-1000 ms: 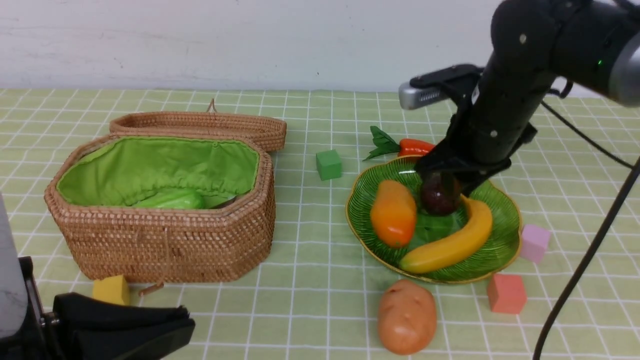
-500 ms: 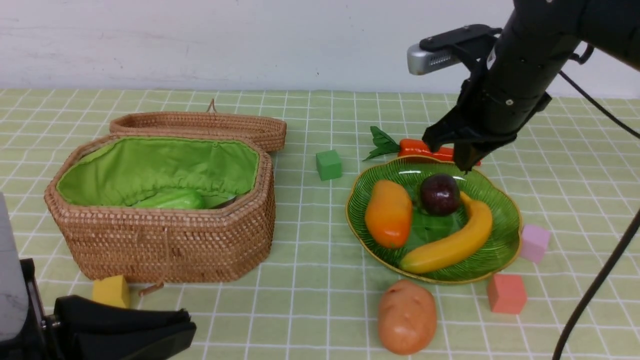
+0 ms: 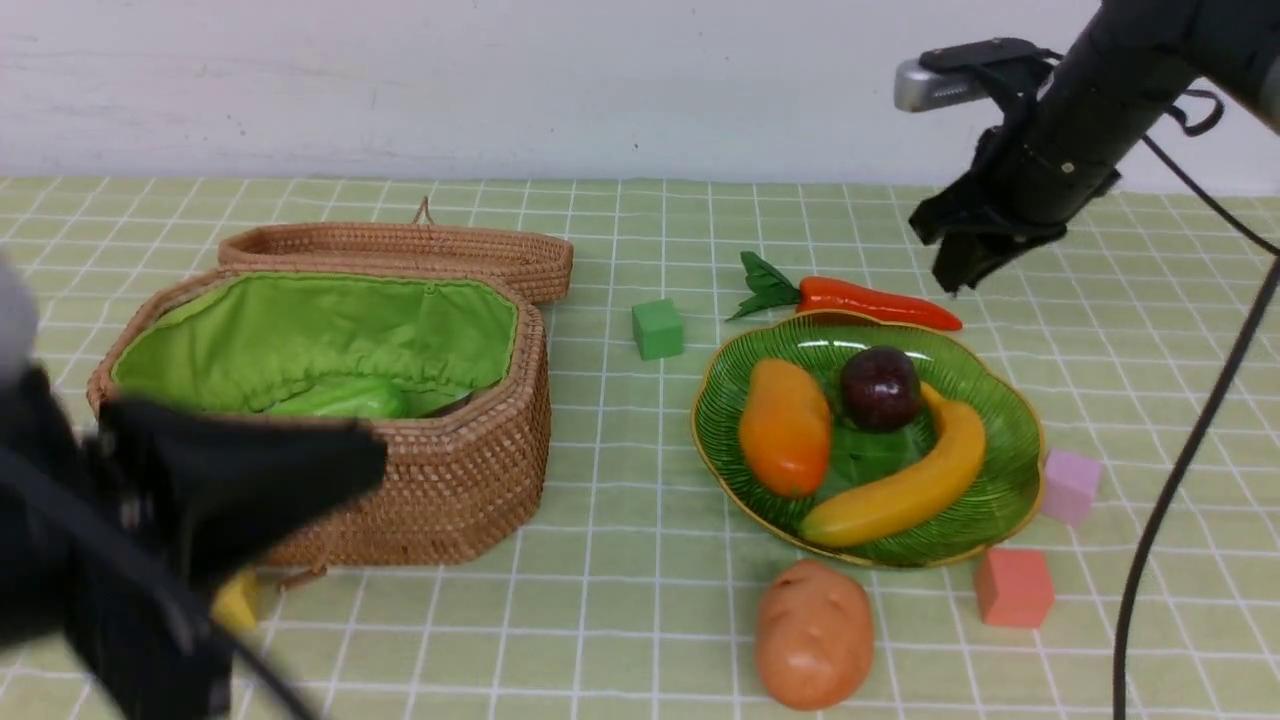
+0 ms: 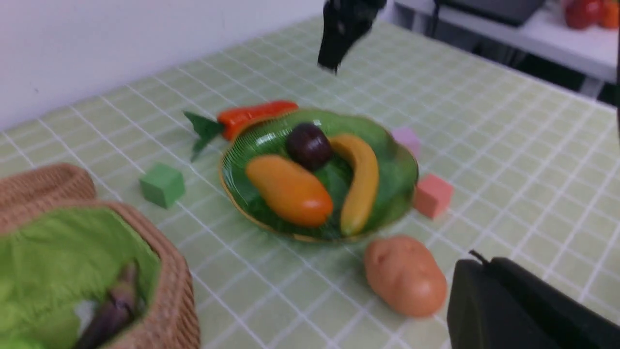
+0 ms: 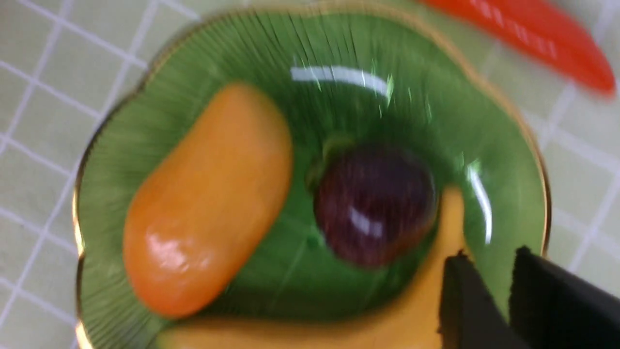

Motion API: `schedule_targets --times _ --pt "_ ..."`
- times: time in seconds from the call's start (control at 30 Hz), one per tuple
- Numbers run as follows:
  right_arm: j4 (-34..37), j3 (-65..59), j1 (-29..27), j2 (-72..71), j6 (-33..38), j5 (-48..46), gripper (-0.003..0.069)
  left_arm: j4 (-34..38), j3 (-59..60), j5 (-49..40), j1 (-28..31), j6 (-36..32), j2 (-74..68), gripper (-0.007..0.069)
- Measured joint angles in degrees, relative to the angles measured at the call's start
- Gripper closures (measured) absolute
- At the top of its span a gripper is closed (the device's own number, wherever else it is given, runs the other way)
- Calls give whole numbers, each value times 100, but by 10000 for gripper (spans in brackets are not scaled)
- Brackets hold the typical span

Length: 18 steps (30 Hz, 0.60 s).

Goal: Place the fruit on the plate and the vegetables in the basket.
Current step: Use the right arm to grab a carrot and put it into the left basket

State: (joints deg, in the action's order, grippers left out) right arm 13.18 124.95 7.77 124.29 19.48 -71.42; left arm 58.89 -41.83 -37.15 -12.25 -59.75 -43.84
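Observation:
On the green plate lie the fruit: an orange mango, a dark purple mangosteen and a yellow banana. The carrot lies just behind the plate and the brown potato in front of it. The wicker basket holds a green gourd and a purple eggplant. My right gripper hangs above the carrot's tip, slightly open and empty; it also shows in the right wrist view. My left gripper, blurred, is raised before the basket, shut and empty.
Small cubes sit around: green between basket and plate, pink and salmon to the right of the plate, yellow in front of the basket. The basket's lid lies open behind it. A black cable hangs at right.
My right gripper let go of the mangosteen on the plate, then rose and drew back to the right. My left arm swung up from the bottom-left corner in front of the basket.

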Motion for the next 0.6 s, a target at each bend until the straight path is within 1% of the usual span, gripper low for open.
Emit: schedule_targets --times 0.1,0.2,0.23,0.27,0.3,0.4,0.6 --pt "76 586 -20 461 661 44 323 -251 -635 -156 0 306 -547 637" --pt "-111 798 -21 811 1245 254 218 -376 -1029 -436 0 415 -966 637" --pt "-111 805 -21 811 1284 274 218 -383 -1029 -436 0 413 -991 637" --pt "-321 831 -21 979 1503 412 171 -406 -1106 -551 0 425 -1133 637" --pt "-503 838 -26 1094 1615 553 144 -451 -1124 -642 0 432 -1206 637" --pt "-867 838 -26 1308 1679 837 114 -574 -1136 -748 0 439 -1298 637" --pt "-991 838 -26 1524 1691 1161 112 -683 -1136 -770 0 444 -1298 637"
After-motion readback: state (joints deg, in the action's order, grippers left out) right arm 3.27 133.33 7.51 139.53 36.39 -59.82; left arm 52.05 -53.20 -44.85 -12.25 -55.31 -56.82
